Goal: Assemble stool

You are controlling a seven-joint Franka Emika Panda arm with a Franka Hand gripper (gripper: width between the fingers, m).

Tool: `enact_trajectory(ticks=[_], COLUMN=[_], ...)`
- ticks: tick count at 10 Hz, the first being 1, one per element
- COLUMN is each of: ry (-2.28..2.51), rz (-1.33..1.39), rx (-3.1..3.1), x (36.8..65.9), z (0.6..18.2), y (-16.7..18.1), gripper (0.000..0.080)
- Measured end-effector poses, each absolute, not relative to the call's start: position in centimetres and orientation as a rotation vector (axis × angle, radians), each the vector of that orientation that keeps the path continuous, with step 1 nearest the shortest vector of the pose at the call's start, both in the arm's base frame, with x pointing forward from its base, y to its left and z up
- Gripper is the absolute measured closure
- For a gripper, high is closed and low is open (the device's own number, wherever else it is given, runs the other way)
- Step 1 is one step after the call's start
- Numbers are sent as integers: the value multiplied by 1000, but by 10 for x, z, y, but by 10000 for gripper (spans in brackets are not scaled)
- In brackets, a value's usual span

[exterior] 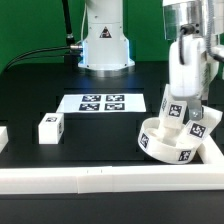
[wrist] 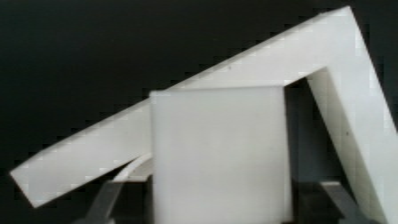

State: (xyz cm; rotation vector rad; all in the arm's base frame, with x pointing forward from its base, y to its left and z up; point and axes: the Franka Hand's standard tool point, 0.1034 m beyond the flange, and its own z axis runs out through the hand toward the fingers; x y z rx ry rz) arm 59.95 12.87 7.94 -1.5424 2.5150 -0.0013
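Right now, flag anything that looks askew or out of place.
The seat, in the corner of the rails, looks tipped rather than flat, and the two legs standing in it lean differently. A third leg lies loose on the table, apart. Nothing looks damaged.

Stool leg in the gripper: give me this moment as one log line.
gripper shut on leg block | at seat | spare leg block loose, exterior view's left

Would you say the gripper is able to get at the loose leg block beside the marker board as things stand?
Probably not yet: the gripper seems shut on a second leg block over the seat. The way to the loose leg block looks free, with only the flat marker board between.
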Motion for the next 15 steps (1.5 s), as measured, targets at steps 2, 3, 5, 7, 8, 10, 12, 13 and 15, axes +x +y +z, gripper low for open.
enact_trajectory(ticks=[2, 3, 5, 7, 8, 10, 12, 13, 15], ry=[2542, 2550, 2510, 2459, 2434, 2353, 2308, 2305, 2307], rz=[18, 24, 19, 10, 6, -15, -33, -28, -29], rx=[-1468, -1439, -1490, -1546, -1570, -1638, -1662, -1678, -1677], x=[599, 599, 600, 599, 596, 595, 602, 599, 600], z=[79, 79, 83, 95, 101, 126, 146, 141, 141], y=[128, 129, 130, 127, 124, 109, 93, 99, 98], gripper=[461, 461, 461, 189, 189, 152, 151, 151, 151])
